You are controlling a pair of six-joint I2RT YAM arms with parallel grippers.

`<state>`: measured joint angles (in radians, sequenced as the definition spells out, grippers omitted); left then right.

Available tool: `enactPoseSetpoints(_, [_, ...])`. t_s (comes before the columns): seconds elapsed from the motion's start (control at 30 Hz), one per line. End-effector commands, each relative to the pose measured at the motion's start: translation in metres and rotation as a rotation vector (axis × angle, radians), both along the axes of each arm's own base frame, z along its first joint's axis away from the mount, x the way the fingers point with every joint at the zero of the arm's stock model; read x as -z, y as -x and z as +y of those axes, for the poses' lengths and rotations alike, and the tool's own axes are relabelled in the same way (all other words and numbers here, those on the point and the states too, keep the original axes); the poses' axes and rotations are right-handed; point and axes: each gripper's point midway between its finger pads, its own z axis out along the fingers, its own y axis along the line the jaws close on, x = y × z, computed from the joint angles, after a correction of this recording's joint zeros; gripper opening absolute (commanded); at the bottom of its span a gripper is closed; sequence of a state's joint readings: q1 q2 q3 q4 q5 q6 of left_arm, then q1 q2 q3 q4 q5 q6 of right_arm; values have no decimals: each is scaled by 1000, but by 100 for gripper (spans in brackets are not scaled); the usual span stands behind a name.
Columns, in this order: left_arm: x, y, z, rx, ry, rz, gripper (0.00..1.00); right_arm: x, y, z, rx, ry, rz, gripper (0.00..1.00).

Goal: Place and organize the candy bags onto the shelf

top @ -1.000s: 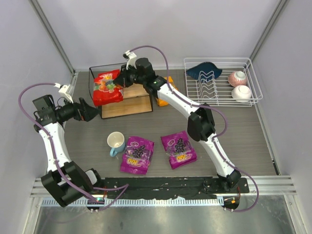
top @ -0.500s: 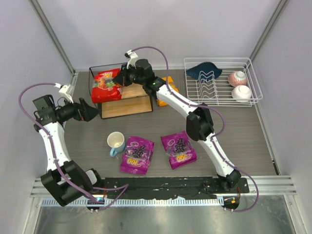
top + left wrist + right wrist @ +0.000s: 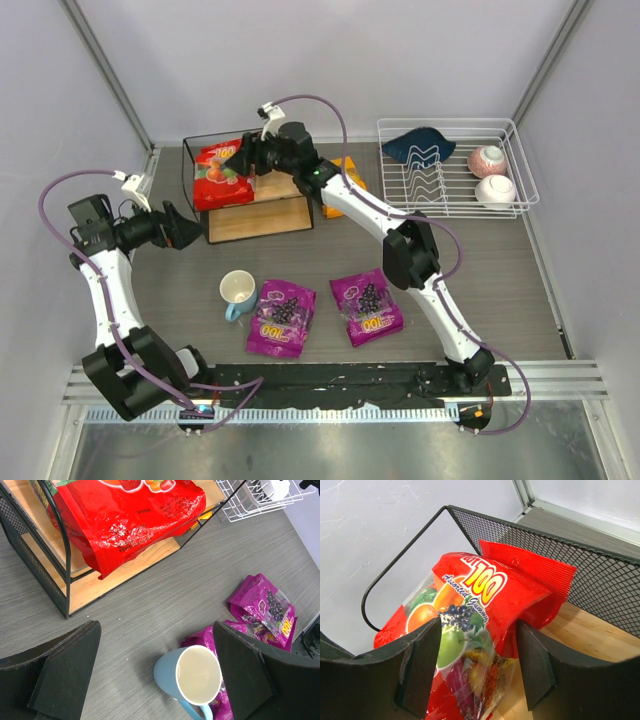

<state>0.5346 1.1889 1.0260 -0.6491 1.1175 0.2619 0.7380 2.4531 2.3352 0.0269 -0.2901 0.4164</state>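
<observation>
Glossy red candy bag [image 3: 470, 630], seemingly crumpled

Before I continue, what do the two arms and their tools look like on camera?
Both arms have white links with black joint housings. A purple cable loops along each, ending at a small white block near the wrist. The left tool and right tool have broad matte-black fingers. No markings or sleeves are visible.

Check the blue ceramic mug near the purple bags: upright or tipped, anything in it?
Upright and empty. The blue ceramic mug stands on the table with its mouth up, and the left wrist view shows a bare pale interior.
</observation>
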Motion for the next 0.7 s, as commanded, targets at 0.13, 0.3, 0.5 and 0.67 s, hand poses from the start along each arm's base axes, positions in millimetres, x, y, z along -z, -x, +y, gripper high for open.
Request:
enactPoseSetpoints(0.13, [-15,-1,-1,24,10,-40,100,-77,6,-20,57,-47,-111,70])
enactPoseSetpoints(0.3, [-16,0,-1,19,2,-45,100,-76,9,-29,80,-11,-98,71])
enactPoseSetpoints(0.5, [-19,1,-3,22,7,-48,100,-99,18,-43,98,-6,-123,72])
enactPoseSetpoints(0.67, [-21,2,-3,21,-7,-57,100,-115,35,-60,102,12,-144,72])
